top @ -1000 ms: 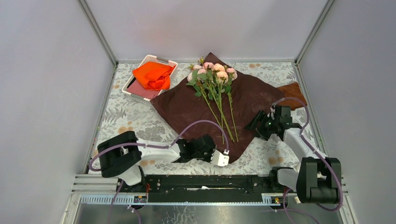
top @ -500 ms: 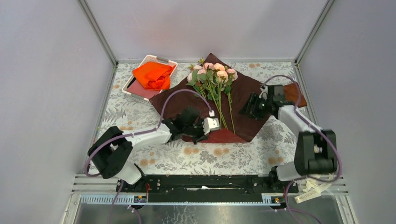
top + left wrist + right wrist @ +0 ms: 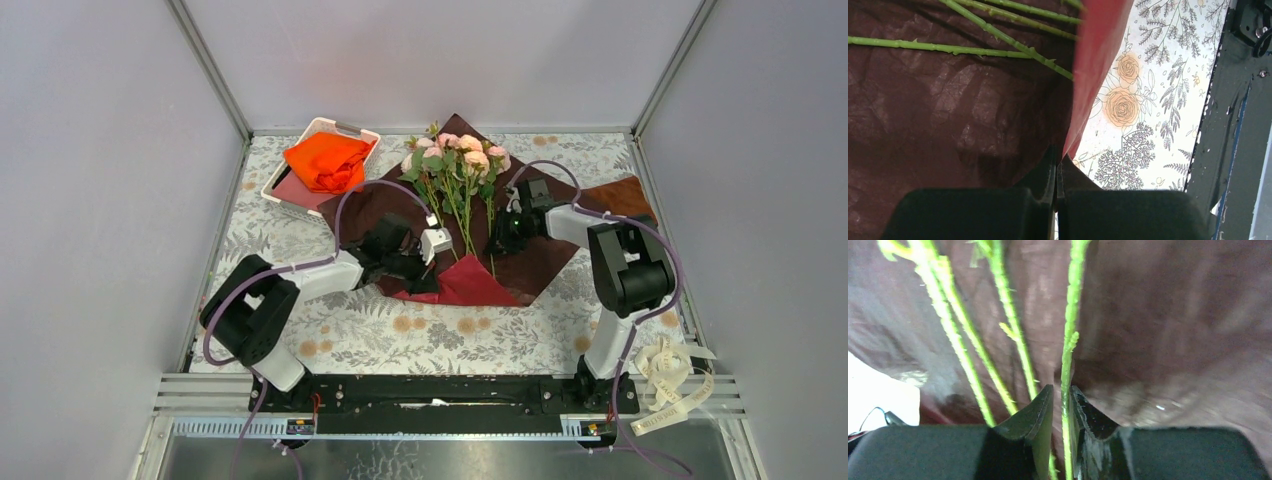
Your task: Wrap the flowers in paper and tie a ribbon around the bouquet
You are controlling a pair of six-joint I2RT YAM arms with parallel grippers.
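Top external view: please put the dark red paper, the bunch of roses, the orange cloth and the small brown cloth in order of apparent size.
1. paper
2. bunch of roses, longer than the orange cloth but thin
3. orange cloth
4. brown cloth, partly hidden by the right arm, so its place is unsure

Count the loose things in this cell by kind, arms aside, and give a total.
flowers, one bunch: 1
paper: 1
ribbon: 1
tray: 1
cloths, orange cloth and brown cloth: 2
Total: 6
Something reddish under the orange cloth in the tray is too hidden to count.
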